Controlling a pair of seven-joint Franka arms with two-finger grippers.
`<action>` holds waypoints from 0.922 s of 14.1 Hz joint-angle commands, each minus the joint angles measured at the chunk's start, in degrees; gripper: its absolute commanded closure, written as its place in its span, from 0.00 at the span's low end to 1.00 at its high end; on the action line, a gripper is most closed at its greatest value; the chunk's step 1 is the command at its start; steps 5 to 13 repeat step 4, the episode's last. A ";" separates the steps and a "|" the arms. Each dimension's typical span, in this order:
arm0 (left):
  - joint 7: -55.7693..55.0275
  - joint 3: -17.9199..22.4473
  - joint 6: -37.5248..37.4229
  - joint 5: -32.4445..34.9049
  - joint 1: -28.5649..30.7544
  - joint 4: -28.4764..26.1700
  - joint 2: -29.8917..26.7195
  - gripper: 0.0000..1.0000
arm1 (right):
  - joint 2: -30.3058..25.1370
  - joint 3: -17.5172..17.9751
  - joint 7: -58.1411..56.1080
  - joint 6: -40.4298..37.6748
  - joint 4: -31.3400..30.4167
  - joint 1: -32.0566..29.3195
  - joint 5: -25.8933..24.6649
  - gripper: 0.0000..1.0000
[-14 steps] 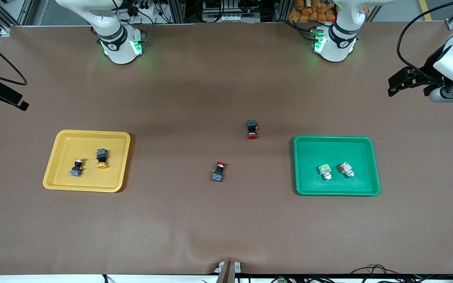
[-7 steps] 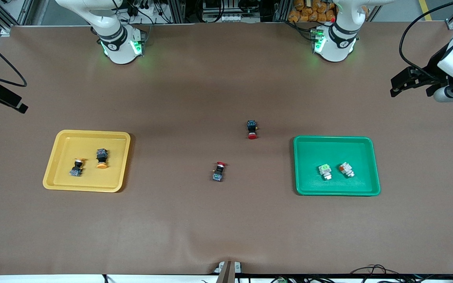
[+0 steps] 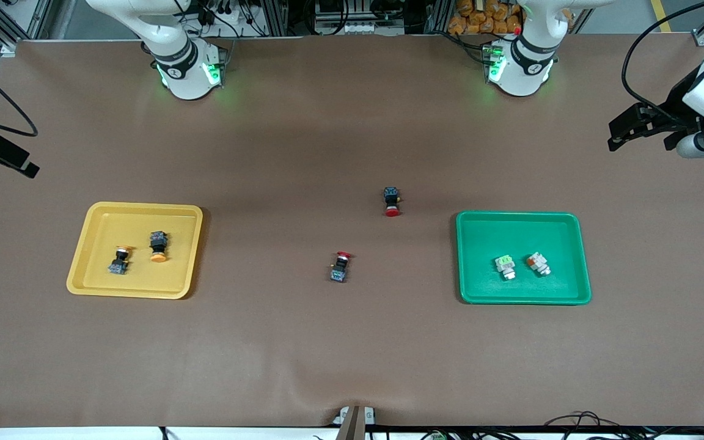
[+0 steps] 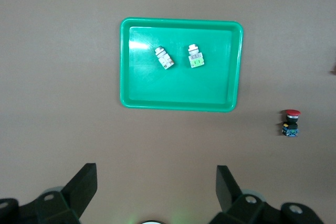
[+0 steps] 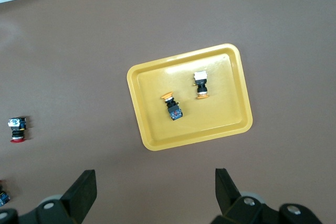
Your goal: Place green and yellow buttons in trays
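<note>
The shallow yellow plastic tray (image 3: 89, 244) toward the right arm's end of the brown table (image 3: 352, 354) holds two dark-bodied push-button switches with orange-yellow caps (image 3: 157, 245) (image 3: 119, 260), lying side by side but apart. The shallow green plastic tray (image 3: 474, 244) toward the left arm's end holds two whitish pale-green switches (image 3: 505, 267) (image 3: 538, 263), near each other. Two dark switches with red caps (image 3: 392, 201) (image 3: 340, 267) lie on the table between the trays, while the left tool (image 4: 152, 192) and the right tool (image 5: 152, 192) each hang wide open and empty, high up near their own ends of the table.
</note>
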 commanded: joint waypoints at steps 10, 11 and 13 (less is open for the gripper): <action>1.00 -0.21 -0.47 -0.12 0.31 1.16 0.51 0.00 | 0.78 0.08 -8.78 -3.63 1.00 0.15 -3.17 0.00; 1.00 -0.21 -0.47 -0.12 0.31 1.16 0.51 0.00 | 0.78 0.08 -8.78 -3.63 1.00 0.15 -3.17 0.00; 1.00 -0.21 -0.47 -0.12 0.31 1.16 0.51 0.00 | 0.78 0.08 -8.78 -3.63 1.00 0.15 -3.17 0.00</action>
